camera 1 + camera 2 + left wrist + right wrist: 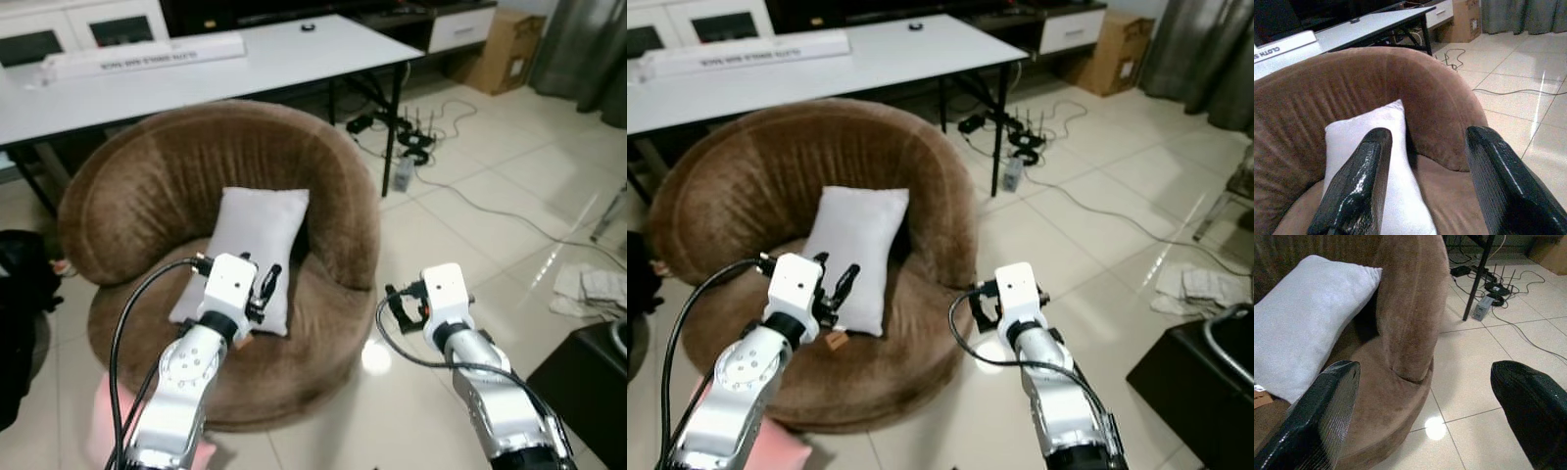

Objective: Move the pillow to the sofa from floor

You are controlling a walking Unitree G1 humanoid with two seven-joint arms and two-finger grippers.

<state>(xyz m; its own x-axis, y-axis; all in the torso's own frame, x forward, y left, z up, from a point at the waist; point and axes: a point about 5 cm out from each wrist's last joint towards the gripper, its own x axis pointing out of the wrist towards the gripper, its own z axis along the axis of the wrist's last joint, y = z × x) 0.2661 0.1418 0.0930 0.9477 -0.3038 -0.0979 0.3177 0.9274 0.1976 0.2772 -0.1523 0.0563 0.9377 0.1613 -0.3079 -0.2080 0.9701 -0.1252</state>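
Left hand (266, 284): fingers spread apart, holding nothing, hovering just in front of the pillow's lower edge.
Right hand (399, 308): fingers wide apart, empty, over the tiled floor (470, 196) beside the sofa.
Pillow (250, 250): pale grey, leaning upright against the backrest on the seat of the round brown sofa (147, 176).
Behind: white table (294, 49).

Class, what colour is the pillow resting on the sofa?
The pillow is plain light grey, almost white; the left eye view shows it best.
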